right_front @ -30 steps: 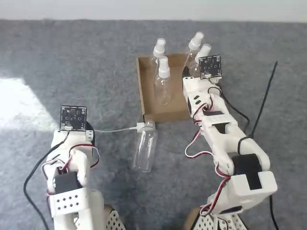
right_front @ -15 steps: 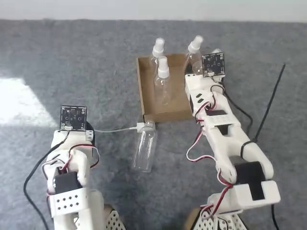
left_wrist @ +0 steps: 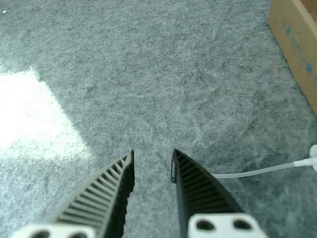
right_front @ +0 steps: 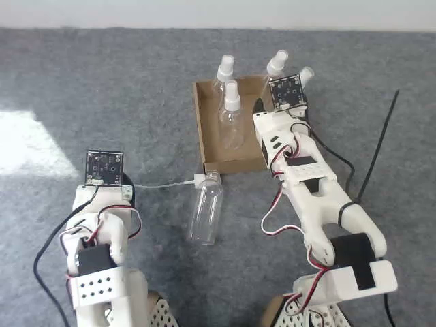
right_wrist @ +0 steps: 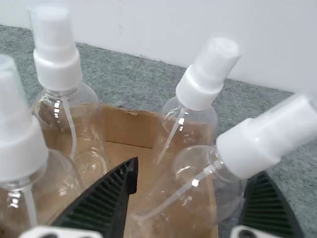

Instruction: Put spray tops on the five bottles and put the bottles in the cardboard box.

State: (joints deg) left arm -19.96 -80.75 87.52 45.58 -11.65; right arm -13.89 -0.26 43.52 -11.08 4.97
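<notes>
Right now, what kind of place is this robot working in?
Probably an indoor lab or hobby bench: a grey felt-like surface against a plain white wall, a small left arm and right arm with exposed wiring, and a cardboard box holding spray bottles.

A: How many bottles are there?
B: Five: capped bottle (right_front: 225, 68) (right_front: 232, 119) (right_front: 276, 63) (right_front: 306, 74), four; uncapped bottle (right_front: 206, 212), one.
A: And the other items?
B: Loose spray top (right_front: 199, 181), one; cardboard box (right_front: 201, 129), one; arm (right_front: 102, 231) (right_front: 310, 191), two.
</notes>
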